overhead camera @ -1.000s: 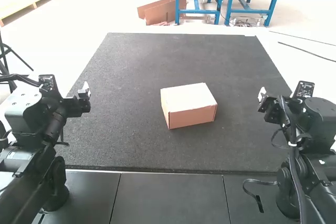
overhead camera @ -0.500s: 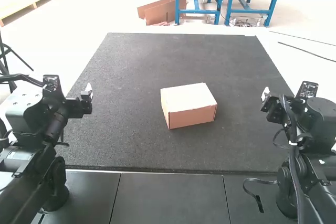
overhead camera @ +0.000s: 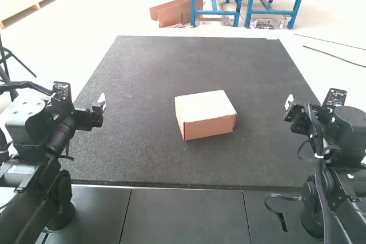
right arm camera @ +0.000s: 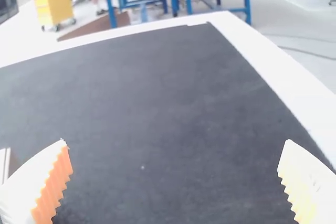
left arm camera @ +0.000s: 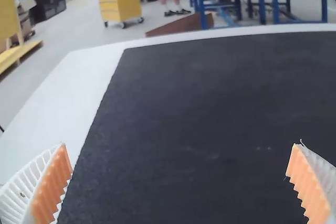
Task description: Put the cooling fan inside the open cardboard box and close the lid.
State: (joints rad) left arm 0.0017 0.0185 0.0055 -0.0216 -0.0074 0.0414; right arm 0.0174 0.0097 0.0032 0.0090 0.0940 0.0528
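On the black mat (overhead camera: 171,61), two open grippers flank a shut cardboard box (overhead camera: 205,114)

Nearest us, the left gripper (overhead camera: 100,106) hangs over the mat's left side, its white ribbed fingers spread wide. The right gripper (overhead camera: 290,107) hangs over the right side, fingers likewise parted. Between them, well apart from both, we see the box at mid-mat, lid flat.

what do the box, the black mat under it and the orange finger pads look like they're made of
Box: plain brown cardboard, matte, with crisp folded edges.
Mat: dark, dull, finely grainy surface, probably rubber or foam; the look does not settle which.
Finger pads: orange with saw-tooth ridges, likely soft rubber or moulded plastic.
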